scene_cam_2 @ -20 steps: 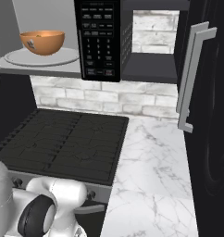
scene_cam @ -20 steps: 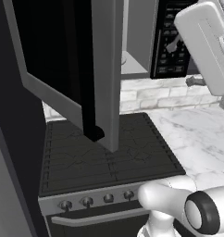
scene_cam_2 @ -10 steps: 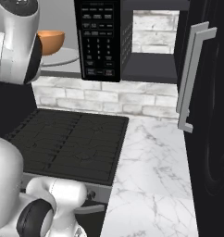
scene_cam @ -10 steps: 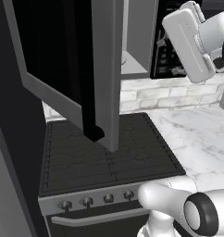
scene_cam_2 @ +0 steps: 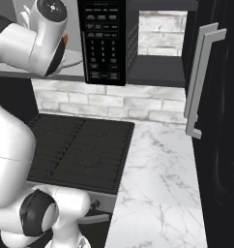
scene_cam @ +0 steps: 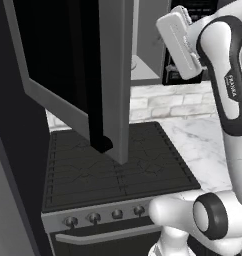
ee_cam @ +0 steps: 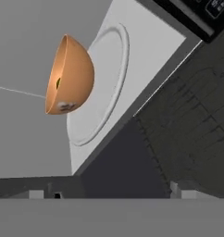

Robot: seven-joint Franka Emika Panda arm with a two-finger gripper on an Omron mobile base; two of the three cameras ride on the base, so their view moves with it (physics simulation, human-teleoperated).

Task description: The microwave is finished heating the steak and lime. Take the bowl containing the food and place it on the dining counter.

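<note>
Hand view, bowl (ee_cam: 70, 76): sits mid-turntable (ee_cam: 109, 88) inside the open microwave (scene_cam_2: 105, 41), ready for lifting out.
End effector: jaws spread wide, empty, aimed toward the bowl, well apart.

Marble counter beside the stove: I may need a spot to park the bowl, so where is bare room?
The marble counter lies bare between the stove and the dark door with the long handle. The stove top is bare too. The microwave cavity is tighter: the bowl sits on its turntable.

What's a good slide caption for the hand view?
Orange bowl on the microwave's round turntable, stove top beyond.
</note>
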